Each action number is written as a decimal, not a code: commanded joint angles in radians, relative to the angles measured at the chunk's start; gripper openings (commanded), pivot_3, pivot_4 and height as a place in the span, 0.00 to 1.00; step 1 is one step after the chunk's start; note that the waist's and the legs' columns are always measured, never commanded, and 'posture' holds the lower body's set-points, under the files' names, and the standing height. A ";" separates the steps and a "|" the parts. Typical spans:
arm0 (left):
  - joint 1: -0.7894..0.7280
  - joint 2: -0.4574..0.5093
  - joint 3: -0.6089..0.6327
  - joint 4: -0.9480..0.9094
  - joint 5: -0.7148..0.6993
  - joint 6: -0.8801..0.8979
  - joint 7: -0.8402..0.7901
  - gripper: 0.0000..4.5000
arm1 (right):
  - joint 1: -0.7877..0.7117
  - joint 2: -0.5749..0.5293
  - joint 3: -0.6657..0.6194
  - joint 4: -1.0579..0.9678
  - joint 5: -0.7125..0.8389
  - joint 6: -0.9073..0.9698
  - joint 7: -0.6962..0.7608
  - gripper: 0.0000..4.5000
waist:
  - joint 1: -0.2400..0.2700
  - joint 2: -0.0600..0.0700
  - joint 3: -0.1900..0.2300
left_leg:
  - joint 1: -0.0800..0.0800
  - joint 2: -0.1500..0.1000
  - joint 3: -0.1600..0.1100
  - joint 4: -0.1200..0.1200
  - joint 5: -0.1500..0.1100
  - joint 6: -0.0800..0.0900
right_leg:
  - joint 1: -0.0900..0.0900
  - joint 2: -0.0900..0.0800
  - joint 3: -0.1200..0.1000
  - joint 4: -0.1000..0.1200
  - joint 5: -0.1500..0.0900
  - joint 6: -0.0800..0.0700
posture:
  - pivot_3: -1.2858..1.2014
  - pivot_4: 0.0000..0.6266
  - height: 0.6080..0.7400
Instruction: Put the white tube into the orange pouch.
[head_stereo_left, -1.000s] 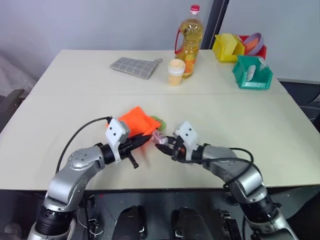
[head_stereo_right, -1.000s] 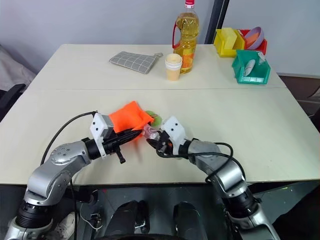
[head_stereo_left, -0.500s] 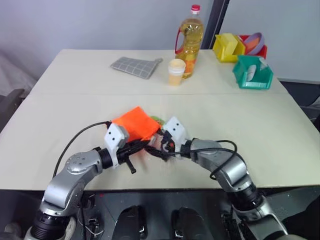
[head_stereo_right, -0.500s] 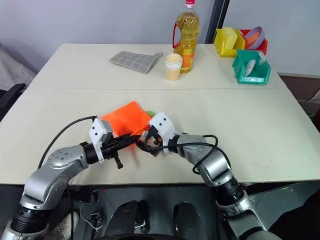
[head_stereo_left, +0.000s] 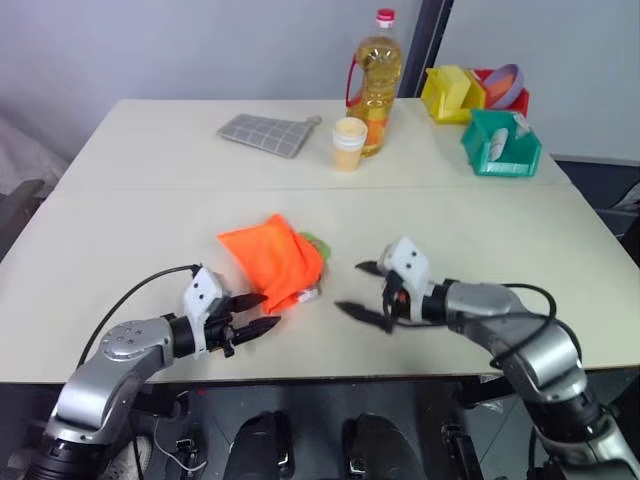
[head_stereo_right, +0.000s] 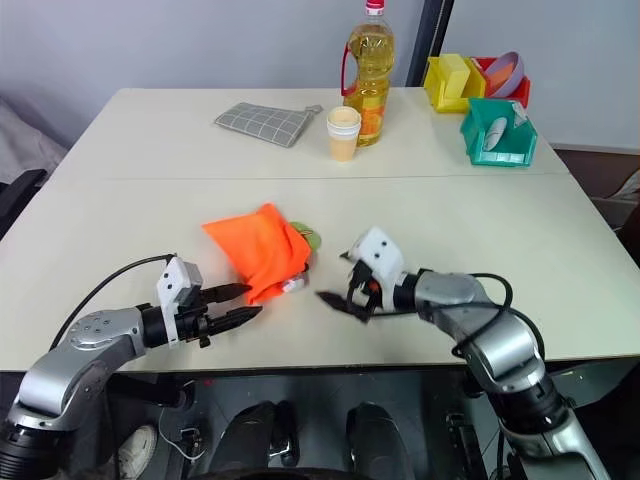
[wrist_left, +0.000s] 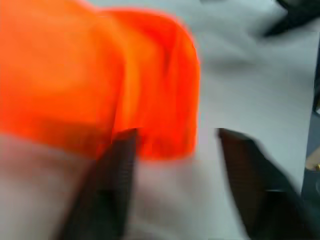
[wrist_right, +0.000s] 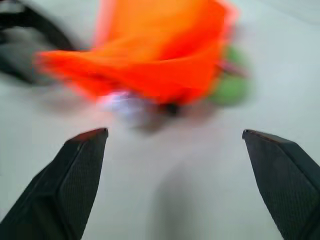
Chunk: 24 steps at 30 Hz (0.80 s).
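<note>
Beige table (head_stereo_left: 120, 240), grey wall behind.
Orange pouch (head_stereo_left: 272, 258) between left gripper (head_stereo_left: 256, 313) and right gripper (head_stereo_left: 362, 290); both wide open, empty; white tube (head_stereo_right: 291, 285) poking from pouch.

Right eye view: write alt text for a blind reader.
A bright orange fabric pouch lies on a pale table between two open grippers, left gripper and right gripper, neither touching it. A small white tube pokes from the pouch's near edge.

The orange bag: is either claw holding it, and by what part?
Neither holds anything. The left gripper and the right gripper both have their jaws open, apart from the orange bag, which lies on the table.
</note>
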 joint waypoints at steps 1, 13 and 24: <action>-0.006 0.001 0.044 -0.011 -0.011 -0.047 -0.012 0.99 | -0.075 0.080 -0.049 0.104 -0.013 -0.021 -0.078 1.00 | -0.001 0.000 0.000 | 0.000 0.000 0.000 0.000 0.000 0.000 | 0.000 0.000 0.000 0.000 0.000 0.000 | 0.52 0.24 1.00; 0.033 -0.017 0.119 -0.056 -0.088 -0.067 -0.035 0.99 | -0.238 0.294 -0.031 0.462 -0.085 -0.094 -0.170 1.00 | -0.024 0.000 0.000 | -0.001 0.000 0.002 -0.001 0.002 0.002 | 0.003 0.001 0.000 0.001 0.001 0.001 | 0.52 0.24 1.00; 0.065 0.001 0.169 -0.084 -0.116 -0.053 -0.022 0.99 | -0.260 0.378 -0.057 0.500 -0.068 -0.080 -0.173 1.00 | -0.024 0.001 0.000 | -0.001 0.000 0.002 -0.002 0.004 -0.005 | 0.003 0.001 0.000 0.002 0.002 0.004 | 0.52 0.24 1.00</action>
